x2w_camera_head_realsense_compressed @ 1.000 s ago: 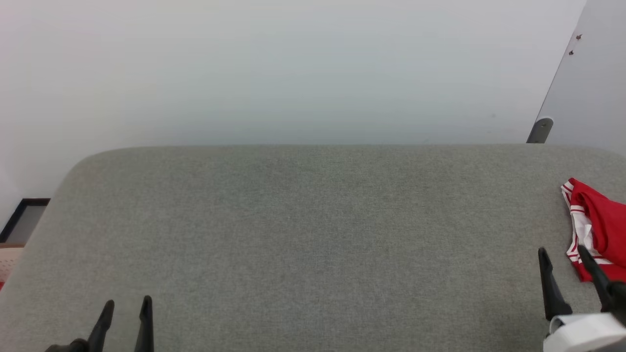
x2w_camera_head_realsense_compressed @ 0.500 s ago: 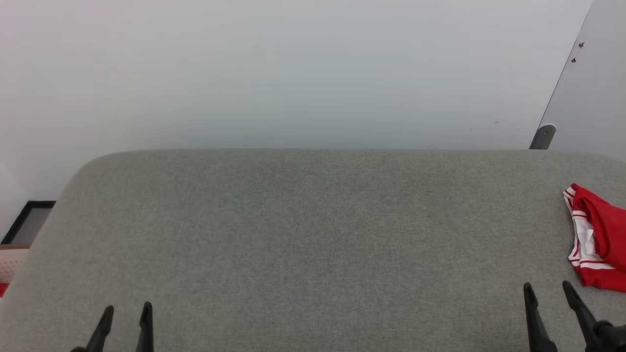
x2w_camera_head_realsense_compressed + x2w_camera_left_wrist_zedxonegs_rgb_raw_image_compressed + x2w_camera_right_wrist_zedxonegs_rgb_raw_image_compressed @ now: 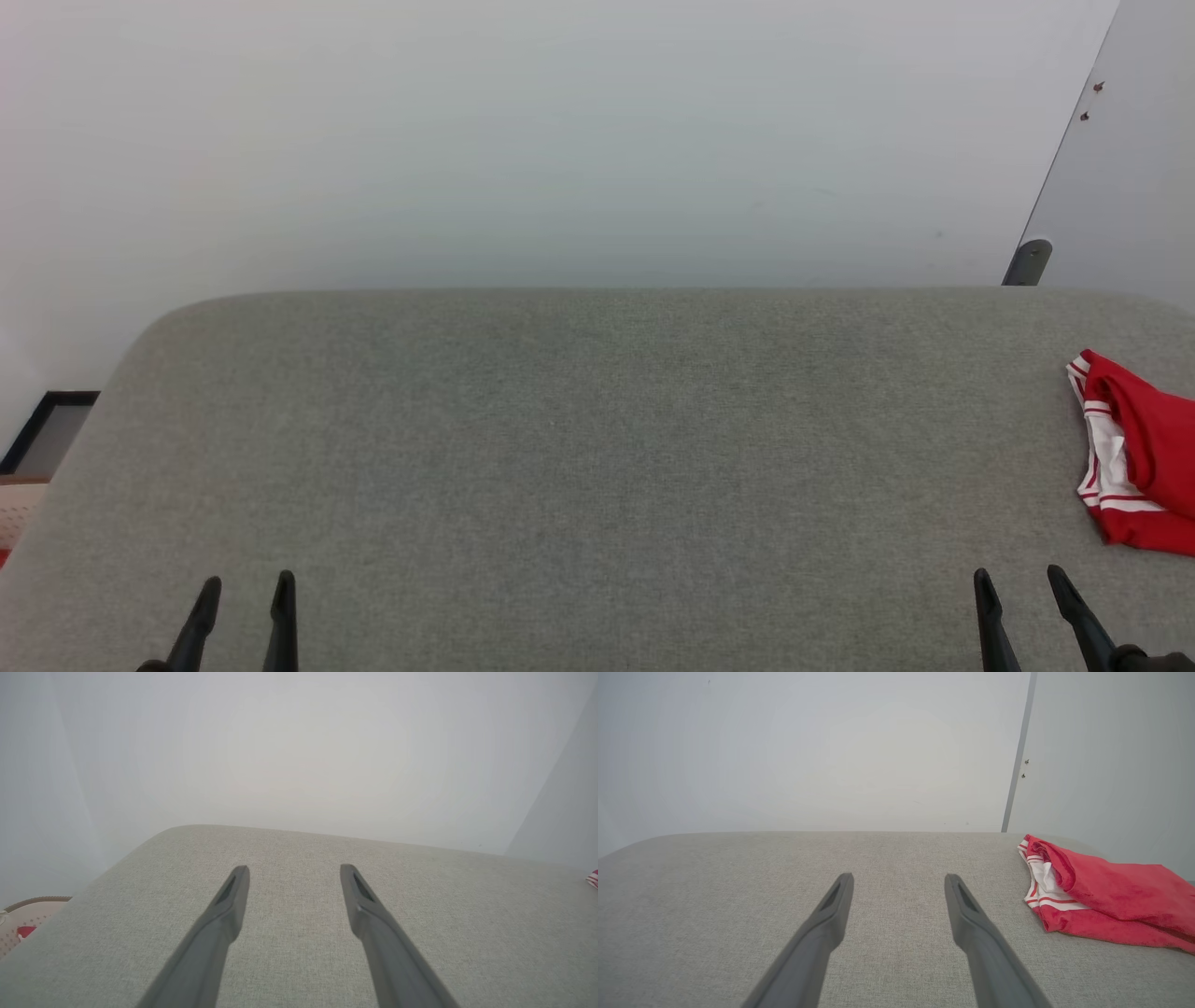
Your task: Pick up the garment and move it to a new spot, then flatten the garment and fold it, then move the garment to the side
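Garment [image 3: 1144, 448]: lies loosely folded at right edge of grey upholstered surface [image 3: 597, 448], apparently set aside. Left gripper [image 3: 248, 581], right gripper [image 3: 1018, 571]: empty, fingers wide, at near edge. Seemingly nothing left.

Left tool [image 3: 249, 579] raised, jaws apart, empty, right tool [image 3: 1018, 571] raised, jaws apart, empty

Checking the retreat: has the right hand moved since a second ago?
Yes, the right hand drew back toward the robot, away from the garment.
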You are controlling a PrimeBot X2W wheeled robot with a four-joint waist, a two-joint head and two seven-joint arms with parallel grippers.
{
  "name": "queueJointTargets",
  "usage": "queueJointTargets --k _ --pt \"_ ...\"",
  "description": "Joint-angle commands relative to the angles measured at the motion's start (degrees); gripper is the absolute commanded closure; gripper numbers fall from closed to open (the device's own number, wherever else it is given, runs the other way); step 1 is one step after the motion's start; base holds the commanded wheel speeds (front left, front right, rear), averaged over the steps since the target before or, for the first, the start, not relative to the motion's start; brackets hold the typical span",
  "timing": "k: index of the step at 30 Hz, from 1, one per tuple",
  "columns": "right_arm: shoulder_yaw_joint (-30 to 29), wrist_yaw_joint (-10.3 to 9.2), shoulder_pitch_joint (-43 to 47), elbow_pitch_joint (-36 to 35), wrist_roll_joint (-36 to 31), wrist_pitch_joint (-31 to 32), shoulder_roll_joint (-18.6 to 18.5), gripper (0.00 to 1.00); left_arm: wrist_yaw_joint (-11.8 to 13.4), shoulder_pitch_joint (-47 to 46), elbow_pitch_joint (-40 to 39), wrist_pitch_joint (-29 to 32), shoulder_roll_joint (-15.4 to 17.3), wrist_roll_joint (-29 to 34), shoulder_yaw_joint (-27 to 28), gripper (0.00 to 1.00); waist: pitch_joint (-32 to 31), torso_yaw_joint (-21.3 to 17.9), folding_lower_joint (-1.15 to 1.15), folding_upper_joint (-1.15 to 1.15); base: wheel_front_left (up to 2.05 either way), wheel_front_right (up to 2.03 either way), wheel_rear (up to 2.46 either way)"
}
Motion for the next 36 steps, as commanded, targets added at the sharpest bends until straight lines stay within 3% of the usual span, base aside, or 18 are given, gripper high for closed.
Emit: queueJointTargets --k 1,23,24,28,36 --pt "-0.1 -0.07 1.0 -0.3 -0.2 -0.3 0.2 0.0 -0.2 0.6 -0.3 0.0 0.0 0.0 -0.1 0.0 0.0 -0.1 0.0 0.0 0.0 0.0 0.0" --pt "0.3 -0.07 1.7 -0.9 -0.4 -0.3 0.9 0.0 -0.2 1.1 -2.4 0.0 0.0 -0.3 -0.5 0.0 0.0 -0.2 0.0 0.0 0.0 0.0 0.0" --pt "0.3 0.0 1.0 -0.6 0.0 0.0 0.7 1.0 0.0 0.6 -2.0 0.0 -0.1 -0.3 -0.6 1.0 0.0 -0.2 0.0 0.0 0.0 0.0 0.0" --pt "0.3 0.0 0.9 1.5 1.0 0.5 0.9 1.0 0.0 0.9 -0.1 0.3 -1.3 -1.3 -1.1 1.0 0.0 -0.2 0.0 0.0 0.0 0.0 0.0" --pt "-0.3 0.0 -1.0 2.1 10.1 2.9 1.1 1.0 -0.1 -1.1 0.8 2.7 -2.2 -9.1 -0.7 1.0 0.4 -0.4 0.0 0.0 0.0 0.0 0.0"
